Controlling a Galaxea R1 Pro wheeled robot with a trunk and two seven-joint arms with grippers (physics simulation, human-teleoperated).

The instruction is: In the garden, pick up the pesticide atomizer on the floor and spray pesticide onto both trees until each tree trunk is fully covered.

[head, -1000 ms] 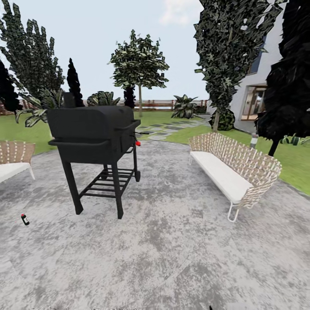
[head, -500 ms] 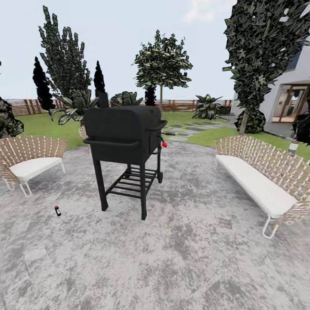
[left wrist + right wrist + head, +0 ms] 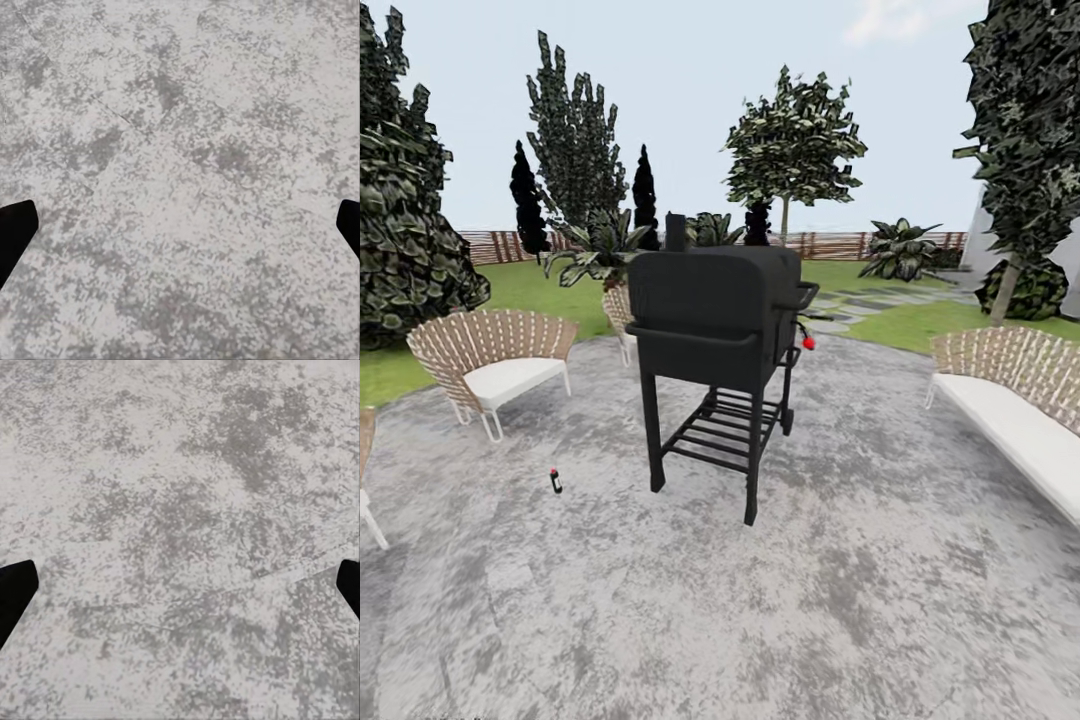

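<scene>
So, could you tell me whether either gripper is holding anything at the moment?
Nothing is held: the left gripper and right gripper are open over bare paving.

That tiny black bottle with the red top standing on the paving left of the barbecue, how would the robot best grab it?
Probably around the dark body of the bottle, below its red top. It stands upright and alone on the grey paving, so a level approach from the robot's near side looks open; the barbecue stands off to its right. It is too small to show more.

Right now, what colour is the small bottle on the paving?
Black with a red cap, best in the head view.
</scene>
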